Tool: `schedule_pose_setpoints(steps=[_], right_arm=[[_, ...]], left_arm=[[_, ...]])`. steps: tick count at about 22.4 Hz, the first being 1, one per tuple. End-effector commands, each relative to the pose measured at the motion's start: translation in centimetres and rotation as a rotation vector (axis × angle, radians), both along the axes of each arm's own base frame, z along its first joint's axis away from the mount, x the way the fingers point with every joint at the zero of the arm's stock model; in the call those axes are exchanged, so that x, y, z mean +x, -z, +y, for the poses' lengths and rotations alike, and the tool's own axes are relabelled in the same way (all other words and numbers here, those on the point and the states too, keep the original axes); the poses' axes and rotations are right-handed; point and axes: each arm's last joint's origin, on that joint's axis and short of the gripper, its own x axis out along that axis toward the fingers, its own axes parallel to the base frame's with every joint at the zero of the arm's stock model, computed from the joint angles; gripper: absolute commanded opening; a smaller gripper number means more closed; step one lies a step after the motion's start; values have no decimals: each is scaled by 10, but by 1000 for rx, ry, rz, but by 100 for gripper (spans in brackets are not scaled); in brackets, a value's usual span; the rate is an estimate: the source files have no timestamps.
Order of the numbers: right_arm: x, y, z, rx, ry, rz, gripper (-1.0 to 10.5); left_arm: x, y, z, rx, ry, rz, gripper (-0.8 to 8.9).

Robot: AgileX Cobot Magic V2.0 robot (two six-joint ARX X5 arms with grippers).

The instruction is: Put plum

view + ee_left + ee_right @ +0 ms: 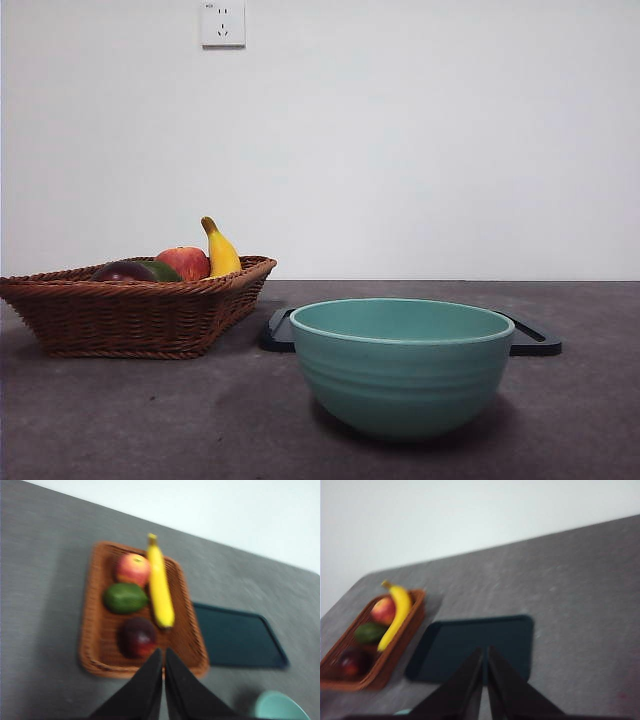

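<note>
The dark maroon plum lies in the brown wicker basket, at the end nearest my left gripper; from the front only its top shows over the basket rim. It is also small in the right wrist view, plum. My left gripper hangs high above the basket's near edge, jaws shut and holding nothing. My right gripper is shut and empty, high over the dark tray. Neither arm shows in the front view.
A red-yellow apple, a dark green fruit and a banana share the basket. The teal bowl stands in front of the dark flat tray, right of the basket. A wall closes the table's far side.
</note>
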Motion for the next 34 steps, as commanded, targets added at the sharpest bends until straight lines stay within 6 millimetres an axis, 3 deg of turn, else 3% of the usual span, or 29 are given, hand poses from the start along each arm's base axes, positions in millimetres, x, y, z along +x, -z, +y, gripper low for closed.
schedule_pose_setpoints(steps=[1, 6, 12, 18, 24, 27, 31, 34], right_arm=[[5, -16, 2, -49, -70, 13, 6], [15, -32, 11, -75, -219, 118, 6], [17, -37, 28, -129, -426, 225, 6], [11, -28, 44, -190, -611, 330, 6], [10, -28, 46, -197, -635, 326, 7], [10, -28, 46, -197, -635, 326, 58], [10, -28, 46, -195, -632, 329, 349], [10, -28, 46, -196, -630, 329, 414]], left_arm=[[4, -16, -4, 21, 101, 10, 9], [13, -34, -11, 41, 240, 103, 9], [13, -52, -20, 96, 394, 199, 9], [6, -50, -25, 109, 538, 258, 9], [6, -51, -25, 114, 539, 245, 13], [6, -51, -25, 119, 532, 246, 106], [6, -51, -25, 121, 529, 247, 398], [7, -51, -25, 127, 520, 247, 479]])
